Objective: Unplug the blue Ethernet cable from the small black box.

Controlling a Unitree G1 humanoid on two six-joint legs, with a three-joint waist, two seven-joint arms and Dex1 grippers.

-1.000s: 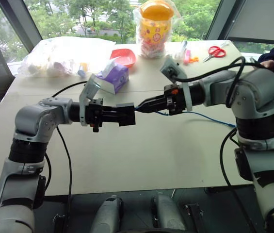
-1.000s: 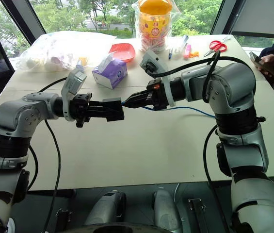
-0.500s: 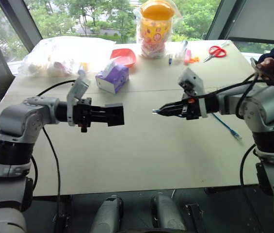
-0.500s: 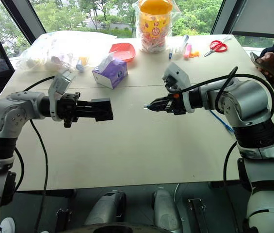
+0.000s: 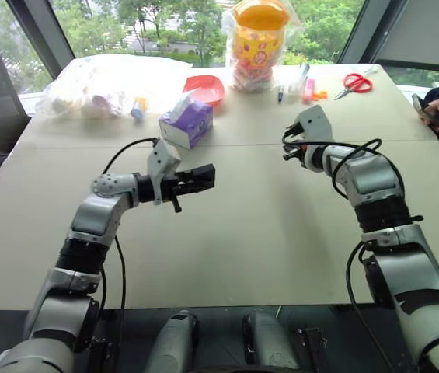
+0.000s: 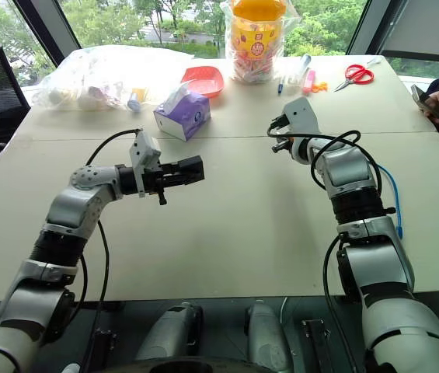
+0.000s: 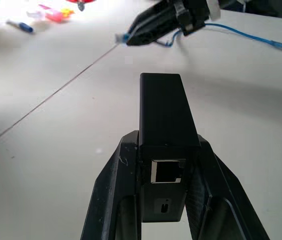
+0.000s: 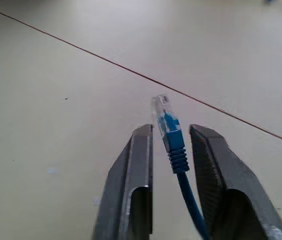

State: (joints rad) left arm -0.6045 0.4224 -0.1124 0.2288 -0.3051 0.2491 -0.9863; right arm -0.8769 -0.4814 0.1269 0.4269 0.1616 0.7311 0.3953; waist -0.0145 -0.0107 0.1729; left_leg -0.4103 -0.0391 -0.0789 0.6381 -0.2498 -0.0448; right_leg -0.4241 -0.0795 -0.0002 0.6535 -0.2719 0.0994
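Evidently the unplugging is done: left gripper (image 7: 163,200) clamps the small black box (image 7: 164,125), port empty, while right gripper (image 8: 173,145), jaws parted, loosely brackets the blue Ethernet cable (image 8: 173,137) plug above the counter (image 8: 56,100).

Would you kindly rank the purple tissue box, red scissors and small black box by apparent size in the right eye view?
1. Purple tissue box
2. Small black box and red scissors look alike; the scissors lie farther away, so unranked.

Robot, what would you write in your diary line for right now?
cable: blue Ethernet cable unplugged | left claw: shut on small black box, port empty | right claw: fingers parted, plug between them | table: under both
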